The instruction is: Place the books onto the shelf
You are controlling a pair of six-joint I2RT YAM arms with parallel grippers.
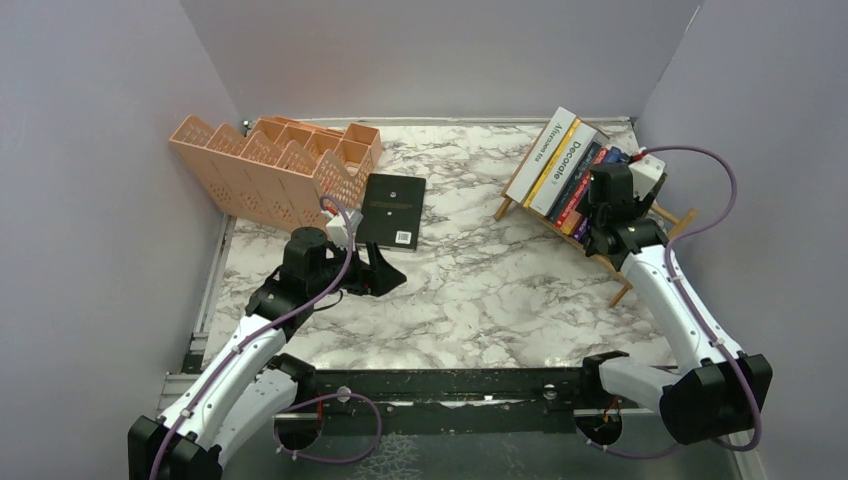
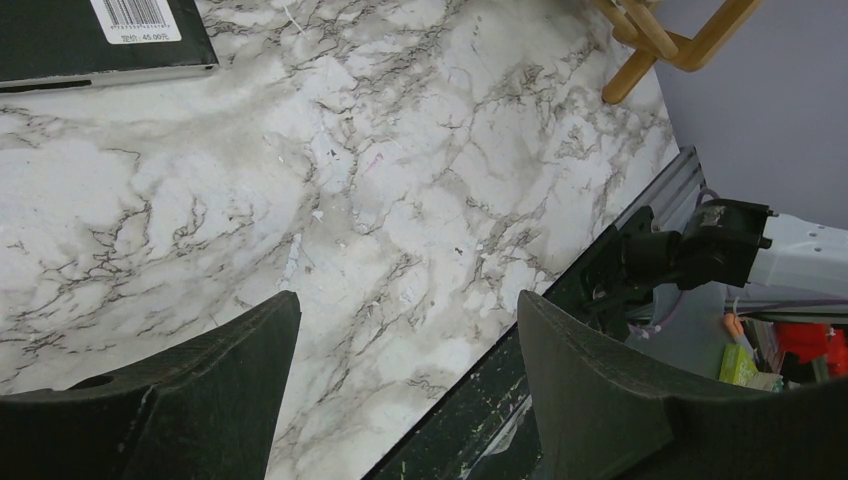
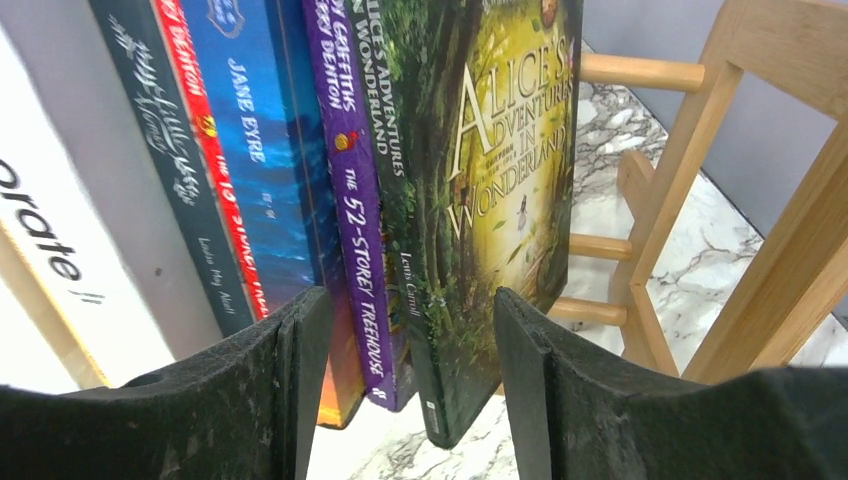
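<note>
The light-wood shelf [image 1: 668, 218] stands at the back right with several books leaning in it, a white one [image 1: 540, 150] and "Decorate" [image 1: 568, 165] among them. My right gripper [image 1: 592, 222] is at the row's near end. In the right wrist view it [image 3: 405, 300] is open, its fingers either side of the lower ends of a purple-spined book [image 3: 352, 200] and a dark green "Alice" book [image 3: 500, 200]. A black book [image 1: 392, 210] lies flat on the marble. My left gripper [image 1: 388, 275] hovers just in front of it, open and empty [image 2: 408, 305].
A peach plastic lattice organizer [image 1: 270, 165] stands at the back left, right beside the black book [image 2: 60, 45]. A shelf leg [image 2: 655, 45] shows in the left wrist view. The table's metal front rail [image 1: 450, 385] runs between the arm bases. Grey walls enclose three sides.
</note>
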